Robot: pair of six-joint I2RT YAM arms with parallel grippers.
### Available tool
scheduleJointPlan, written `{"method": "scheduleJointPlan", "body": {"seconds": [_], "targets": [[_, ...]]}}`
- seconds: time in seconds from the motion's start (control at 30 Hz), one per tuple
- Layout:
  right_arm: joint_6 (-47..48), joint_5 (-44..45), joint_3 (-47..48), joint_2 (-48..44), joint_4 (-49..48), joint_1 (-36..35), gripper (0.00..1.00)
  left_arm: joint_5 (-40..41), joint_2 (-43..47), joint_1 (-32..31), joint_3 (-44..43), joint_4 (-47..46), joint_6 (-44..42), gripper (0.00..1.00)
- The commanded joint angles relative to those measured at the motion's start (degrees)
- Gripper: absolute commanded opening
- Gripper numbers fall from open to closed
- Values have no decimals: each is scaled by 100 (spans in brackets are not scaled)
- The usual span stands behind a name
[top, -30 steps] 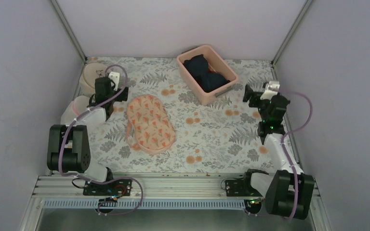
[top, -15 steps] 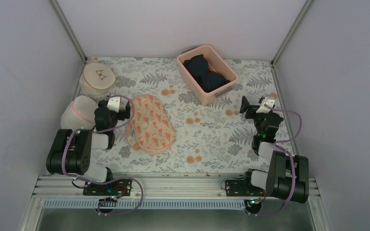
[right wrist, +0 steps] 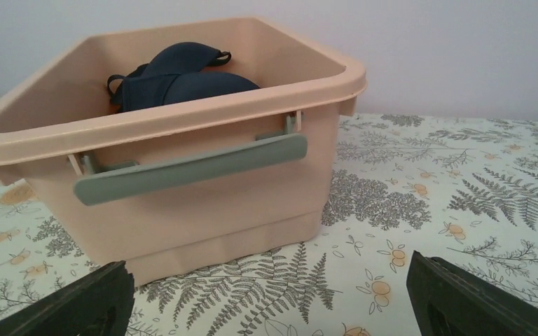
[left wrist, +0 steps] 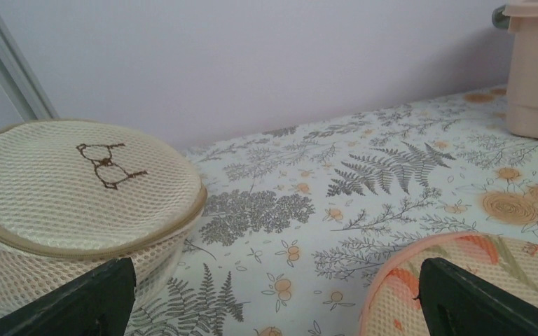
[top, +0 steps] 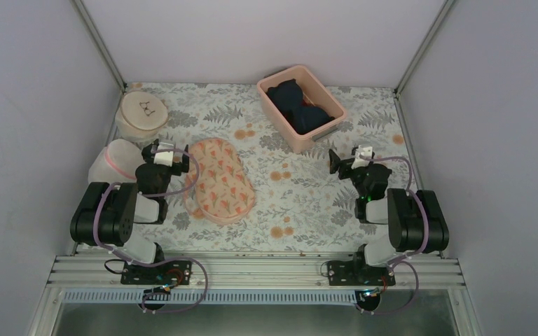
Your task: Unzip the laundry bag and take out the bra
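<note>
— What closes the space in?
— Three plain, pale lilac-grey panels: a back wall (top: pixel 266 35) across the top of the frame, a left wall (top: pixel 28 105) and a right wall (top: pixel 497 105). A slanted aluminium post marks each rear corner, one at upper left (top: pixel 100 45), one at upper right (top: pixel 426 42).
— And the surface?
— A table cover (top: pixel 301 203), pale, printed with grey-green ferns and small orange flowers. A slotted aluminium rail (top: pixel 252 269) runs along the lower edge.
— The light?
— Soft and even, with faint shadows.
</note>
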State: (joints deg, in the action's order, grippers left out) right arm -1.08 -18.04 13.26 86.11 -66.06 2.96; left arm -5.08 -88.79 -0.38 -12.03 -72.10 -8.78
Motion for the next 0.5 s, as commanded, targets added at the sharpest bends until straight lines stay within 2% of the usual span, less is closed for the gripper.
{"method": "scheduleJointPlan", "body": {"seconds": [0.0,0.1,0.47], "targets": [[318,182,207,97,-325,-26,100,-133,-72,38,42,-491,-1,100],[277,248,249,106,-267,-22,100,146,-103,40,-34,-390,103,100],[243,277,283,121,-217,-7,100,159,-97,47,-49,-363,106,100]]}}
